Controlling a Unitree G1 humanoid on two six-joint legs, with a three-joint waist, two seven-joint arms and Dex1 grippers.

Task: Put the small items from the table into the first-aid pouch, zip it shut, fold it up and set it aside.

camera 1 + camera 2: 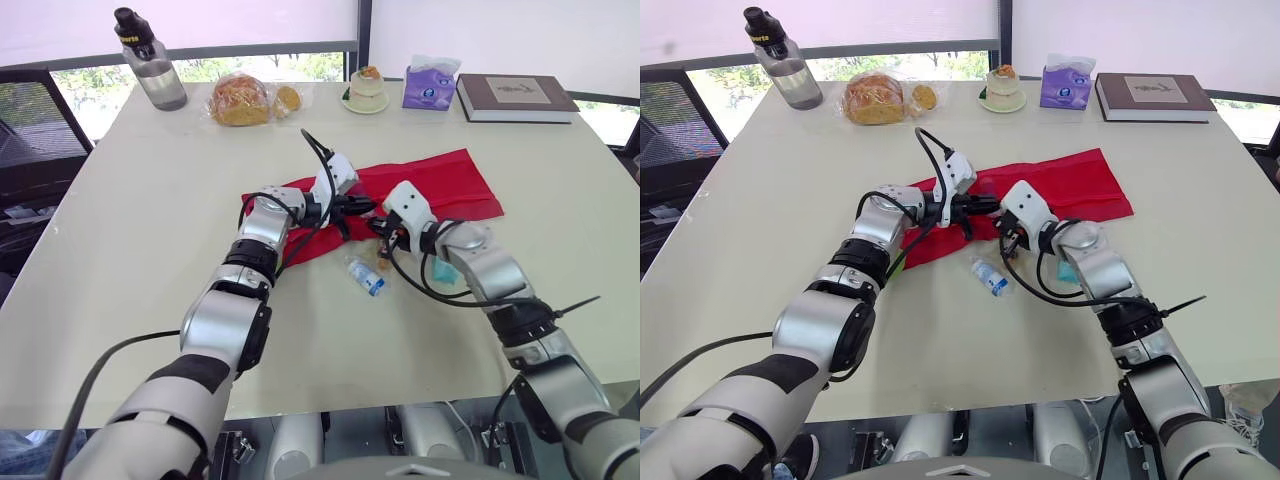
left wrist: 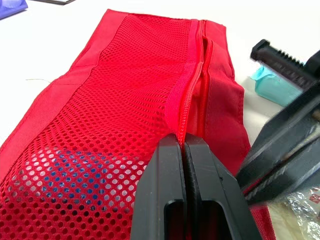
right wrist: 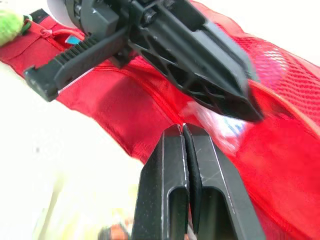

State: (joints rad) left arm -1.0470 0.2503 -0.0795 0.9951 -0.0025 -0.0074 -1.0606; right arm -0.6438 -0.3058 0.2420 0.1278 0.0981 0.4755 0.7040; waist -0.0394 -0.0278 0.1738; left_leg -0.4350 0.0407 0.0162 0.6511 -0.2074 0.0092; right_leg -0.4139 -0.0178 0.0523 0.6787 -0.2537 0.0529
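The red first-aid pouch [image 1: 440, 185] lies flat at the table's middle, mesh side up, its zipper [image 2: 192, 85] partly open. My left gripper [image 1: 358, 208] is shut on the pouch's zipper edge [image 2: 183, 142] near the middle of its length. My right gripper [image 1: 383, 238] is shut, hovering just beside the left one over the pouch's near edge; nothing shows between its fingers [image 3: 170, 165]. A small clear bottle [image 1: 366, 275] lies on the table in front of the pouch. A crinkly packet [image 1: 384, 262] lies under the right gripper, and a teal packet [image 1: 443, 272] lies beside the right forearm.
Along the table's far edge stand a water bottle [image 1: 150, 65], a bagged loaf [image 1: 240, 100], a small dessert on a plate [image 1: 366, 90], a purple tissue pack [image 1: 430, 85] and a brown book [image 1: 515, 97]. Bare tabletop [image 1: 150, 220] stretches to the left.
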